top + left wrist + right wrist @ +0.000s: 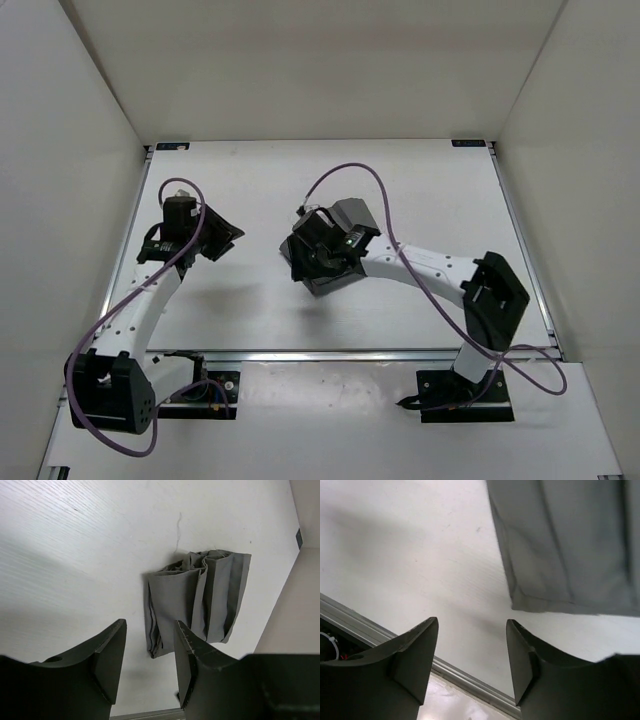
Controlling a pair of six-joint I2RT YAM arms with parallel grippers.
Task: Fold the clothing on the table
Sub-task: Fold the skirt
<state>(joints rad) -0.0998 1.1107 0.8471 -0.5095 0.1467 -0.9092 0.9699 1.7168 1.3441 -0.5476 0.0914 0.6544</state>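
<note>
The clothing (pixel 355 213) is a dark grey pleated bundle folded small near the middle of the white table (pixel 430 190), largely covered by my right wrist in the top view. In the left wrist view the clothing (pixel 200 600) lies flat ahead of my left gripper (pixel 150 625), whose jaws stand open and empty above the table (pixel 75 555). My left gripper (pixel 228 238) hangs to the left of the bundle. My right gripper (pixel 300 264) hovers over its near left part. In the right wrist view my right gripper (pixel 472 621) is open and empty, the clothing (pixel 570 545) at upper right.
A metal rail (pixel 350 354) runs along the table's near edge and shows close below my right gripper as the rail (pixel 460 672). White walls (pixel 60 200) enclose the table on the left, right and back. Purple cables loop over both arms.
</note>
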